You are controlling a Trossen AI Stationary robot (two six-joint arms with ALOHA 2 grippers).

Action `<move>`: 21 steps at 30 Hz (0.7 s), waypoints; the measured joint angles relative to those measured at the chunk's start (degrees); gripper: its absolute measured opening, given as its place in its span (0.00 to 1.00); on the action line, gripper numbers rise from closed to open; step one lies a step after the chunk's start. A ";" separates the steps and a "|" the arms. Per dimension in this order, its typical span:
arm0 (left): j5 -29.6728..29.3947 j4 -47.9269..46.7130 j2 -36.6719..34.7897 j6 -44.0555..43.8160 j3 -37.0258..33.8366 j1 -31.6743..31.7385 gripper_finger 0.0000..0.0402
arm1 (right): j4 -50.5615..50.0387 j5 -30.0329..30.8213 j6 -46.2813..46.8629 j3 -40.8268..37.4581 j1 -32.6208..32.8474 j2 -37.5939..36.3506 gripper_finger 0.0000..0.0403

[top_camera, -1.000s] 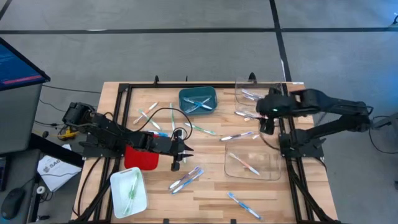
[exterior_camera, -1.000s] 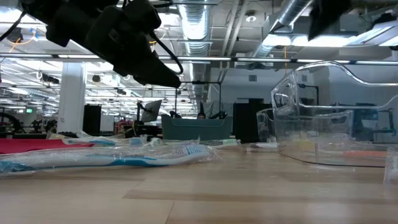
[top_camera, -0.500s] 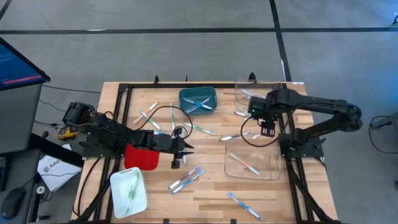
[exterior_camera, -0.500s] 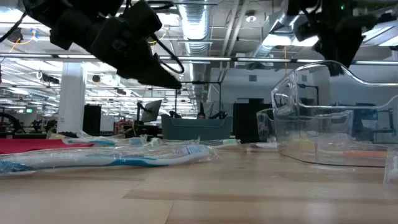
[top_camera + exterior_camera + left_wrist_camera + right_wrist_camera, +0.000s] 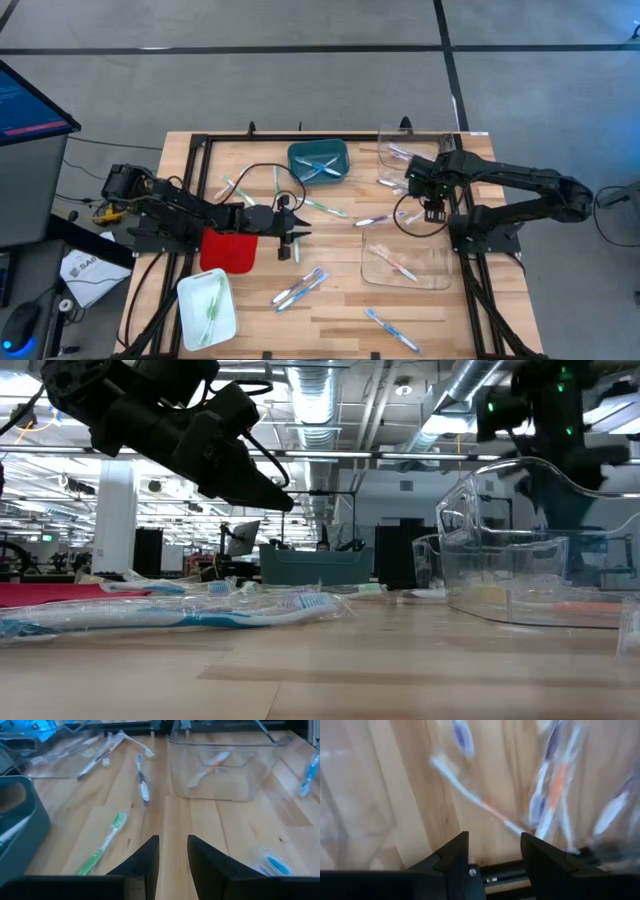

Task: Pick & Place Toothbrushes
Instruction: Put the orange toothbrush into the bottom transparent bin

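While both grippers hang with fingers apart, holding nothing, the left gripper [image 5: 297,236] mid-table and the right gripper [image 5: 432,212] far right, thin plastic toothbrushes [image 5: 300,288] lie scattered on wood; four containers [image 5: 405,267] hold some.

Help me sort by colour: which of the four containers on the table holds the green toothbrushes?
The white tray at the table's front left, just below the red tray. Green brushes lie in it; the teal bin and clear containers hold other colours.
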 joint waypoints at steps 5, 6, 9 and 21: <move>0.00 0.47 0.00 0.07 0.00 1.49 0.23 | 0.93 -0.11 -3.12 -4.39 -1.25 2.14 0.45; 0.00 0.47 0.00 0.07 0.00 1.79 0.23 | 1.69 -0.28 -3.62 -4.75 -1.47 2.63 0.46; 0.00 0.46 0.00 0.07 0.00 2.41 0.23 | 6.56 -1.08 -5.22 -6.18 -2.25 3.42 0.46; 0.64 0.33 0.00 1.21 -0.02 2.48 0.23 | 11.57 -1.29 -9.59 -8.52 -4.65 10.29 0.47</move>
